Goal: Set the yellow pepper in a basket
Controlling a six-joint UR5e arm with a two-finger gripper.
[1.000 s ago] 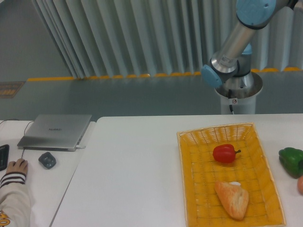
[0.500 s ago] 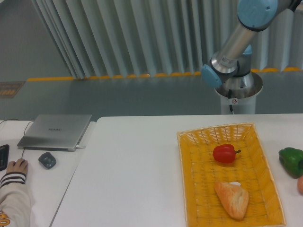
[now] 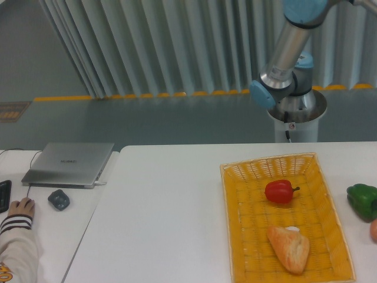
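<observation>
The yellow-orange wicker basket (image 3: pixel 242 194) lies on the right half of the white table. Inside it rest a red bell pepper (image 3: pixel 280 191) near the far end and a bread roll (image 3: pixel 290 247) near the front. The yellow pepper is out of view. Only the arm's lower links (image 3: pixel 283 59) show at the top right, rising out of the frame. The gripper itself is out of view.
A green bell pepper (image 3: pixel 363 201) sits on the table right of the basket, with an orange object (image 3: pixel 374 230) at the frame edge below it. At the left are a closed laptop (image 3: pixel 69 163), a small dark device (image 3: pixel 58 199) and a person's hand (image 3: pixel 17 209).
The arm's upper link has swung more upright and to the left. Nothing on the table has moved.
</observation>
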